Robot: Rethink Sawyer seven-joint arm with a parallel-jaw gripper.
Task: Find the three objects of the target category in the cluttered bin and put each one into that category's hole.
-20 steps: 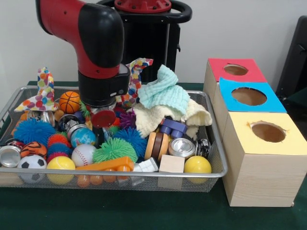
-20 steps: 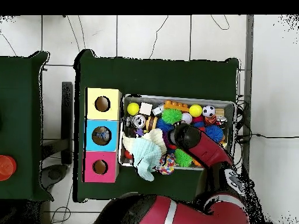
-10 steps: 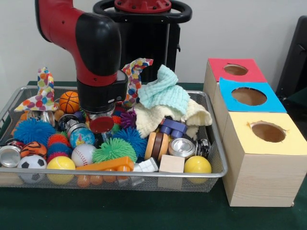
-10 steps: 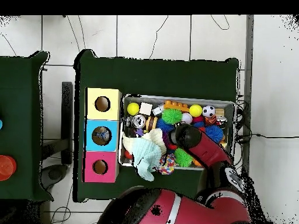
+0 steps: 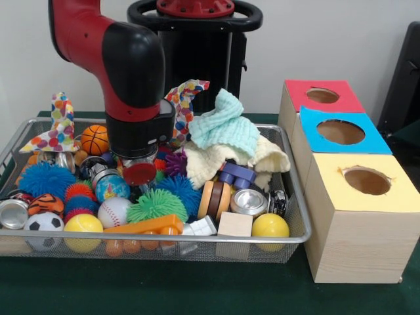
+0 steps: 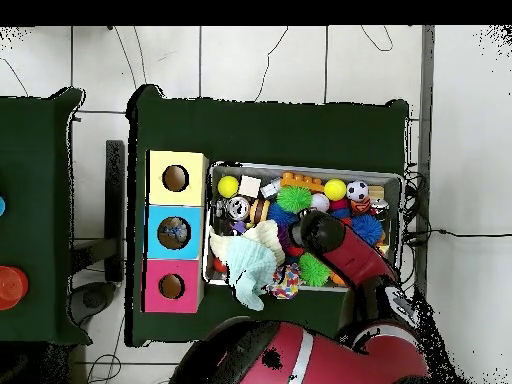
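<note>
Basically gripper (image 5: 140, 167) is sitting left-centre in wire bin (image 5: 296, 216), jaw state hidden, toys crowding every rim; little free room.

The arm (image 5: 98, 33) is glossy red, a thick rounded tube with a smooth black cap (image 5: 134, 59) bulging at its elbow joint. Below the cap a red band runs into a black cylindrical wrist (image 5: 139, 134) with a flat, slightly stepped side. Under the wrist sits a clear plastic part with a round red disc (image 5: 140, 172) on its face. Behind stands the black pedestal (image 5: 203, 65), topped by a black ring handle (image 5: 197, 14) around a red ribbed hub (image 5: 195, 6). From above, the arm shows as a red link with a black round end (image 6: 318, 232), and the base is red with a pale stripe (image 6: 297, 362) and black joints.
</note>
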